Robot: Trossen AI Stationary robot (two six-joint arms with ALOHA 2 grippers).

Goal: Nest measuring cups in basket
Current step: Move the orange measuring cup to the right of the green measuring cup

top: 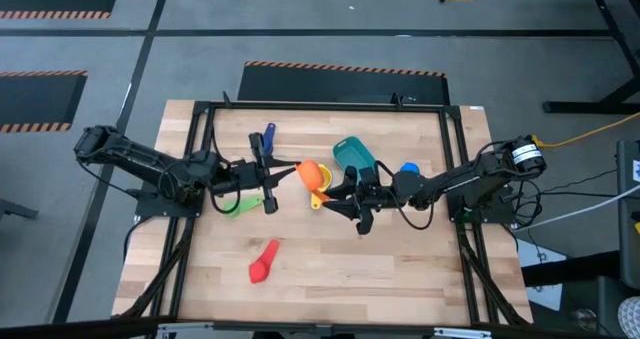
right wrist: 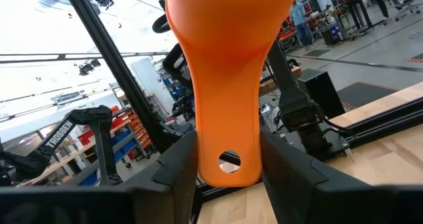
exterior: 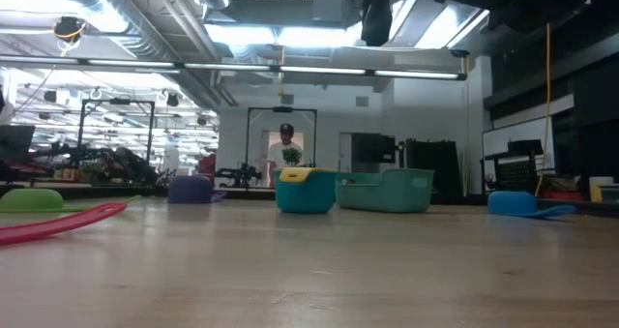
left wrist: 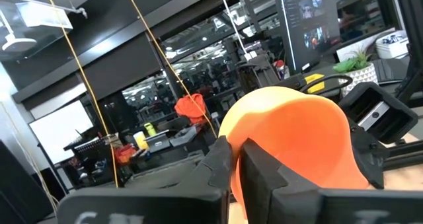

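An orange measuring cup (top: 311, 173) is held above the table between both grippers. My left gripper (top: 290, 169) is shut on its bowl and my right gripper (top: 328, 189) on its handle. Under it a yellow cup (top: 318, 199) sits nested in a teal-blue cup (exterior: 305, 194) on the table. The teal basket (top: 352, 154) stands just beyond, toward the far edge. The dark blue cup (top: 266, 139), green cup (top: 240, 207), red cup (top: 264, 262) and light blue cup (top: 408, 168) lie apart on the wood. In the low view my left gripper and the orange cup are above the picture, and part of my right gripper shows at the top edge. My left gripper pinches the orange cup's bowl wall (left wrist: 235, 184) at its rim, one finger (left wrist: 219, 164) on either side of the wall, coming level from the table's left. The cup is lifted clear. My right gripper holds the orange cup's flat handle near its free end (right wrist: 228, 174), beside the hanging hole. The handle lies between the two fingers (right wrist: 182, 168) and along them. The fingers come from the table's right.
The table (top: 400, 269) has a black frame around its edges. Bare wood lies toward the near edge, right of the red cup. A person (exterior: 286, 154) stands far off in the room beyond the table.
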